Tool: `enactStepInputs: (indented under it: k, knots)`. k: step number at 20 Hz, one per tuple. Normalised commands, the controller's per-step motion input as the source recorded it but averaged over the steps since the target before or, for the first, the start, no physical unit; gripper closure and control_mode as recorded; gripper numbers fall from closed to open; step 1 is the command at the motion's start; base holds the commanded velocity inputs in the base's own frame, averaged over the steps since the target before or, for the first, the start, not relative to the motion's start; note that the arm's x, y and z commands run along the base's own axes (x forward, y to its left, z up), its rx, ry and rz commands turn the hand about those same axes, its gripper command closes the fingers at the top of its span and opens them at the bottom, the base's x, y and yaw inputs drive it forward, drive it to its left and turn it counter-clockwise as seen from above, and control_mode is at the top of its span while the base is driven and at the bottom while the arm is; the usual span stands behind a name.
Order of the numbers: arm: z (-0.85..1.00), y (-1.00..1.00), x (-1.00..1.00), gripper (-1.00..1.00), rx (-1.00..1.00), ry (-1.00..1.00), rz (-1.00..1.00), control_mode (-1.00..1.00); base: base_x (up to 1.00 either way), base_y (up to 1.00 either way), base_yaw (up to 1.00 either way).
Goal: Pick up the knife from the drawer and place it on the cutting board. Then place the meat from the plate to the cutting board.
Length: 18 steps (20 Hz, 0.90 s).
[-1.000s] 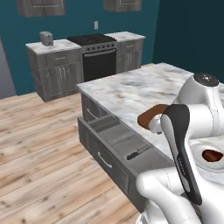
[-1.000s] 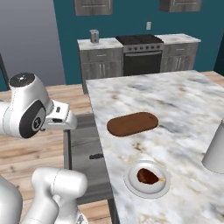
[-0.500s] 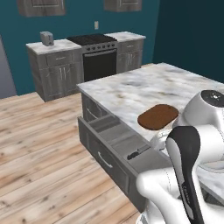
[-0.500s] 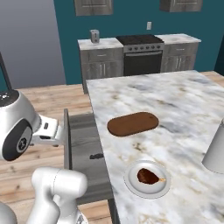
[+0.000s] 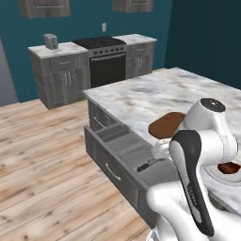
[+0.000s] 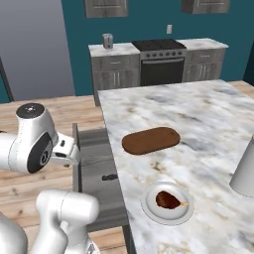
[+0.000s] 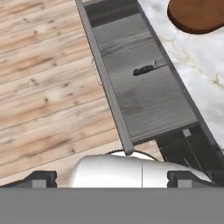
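The wide grey drawer [image 5: 123, 151] [image 6: 94, 163] [image 7: 131, 94] stands pulled out of the marble island. The knife [image 7: 148, 68] [image 5: 148, 164] [image 6: 109, 176], with its dark handle, lies flat on the drawer's floor near the island side. On the counter lies the reddish-brown cutting board [image 6: 150, 140] [image 5: 165, 124] [image 7: 197, 15]. Closer to me is the white plate [image 6: 151, 209] with the meat [image 6: 167, 199] [image 5: 228, 167] on it. My gripper [image 7: 112, 178] hangs high over the drawer's near end, open and with nothing between its fingertips [image 7: 43, 178], well short of the knife.
A grey cylindrical vessel [image 6: 244, 171] stands on the counter at the right. A stove [image 6: 159, 64] and grey cabinets line the back wall, with a toaster [image 6: 107, 40] on top. Wooden floor [image 5: 42, 164] lies beside the drawer's front and its silver handle [image 5: 113, 172].
My arm has swung lower and round toward the open drawer. The knife, board, plate and meat have not moved. The gripper has stayed open.
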Motion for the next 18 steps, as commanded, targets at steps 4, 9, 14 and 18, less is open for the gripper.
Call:
enactStepInputs:
  k: [4, 9, 14, 18]
  knots:
    - [-0.46, 0.38, 0.27, -1.00, 0.02, 0.01, 0.01, -1.00, 0.00, 0.00, 0.00]
    - [-0.55, 0.43, 0.27, -1.00, 0.00, 0.00, 0.00, -1.00, 0.00, 0.00, 0.00]
    - [-0.62, 0.25, 0.42, -1.00, 0.00, 0.00, 0.00, -1.00, 0.00, 0.00, 0.00]
    - [-0.51, 0.03, 0.47, -1.00, 0.00, 0.00, 0.00, -1.00, 0.00, 0.00, 0.00]
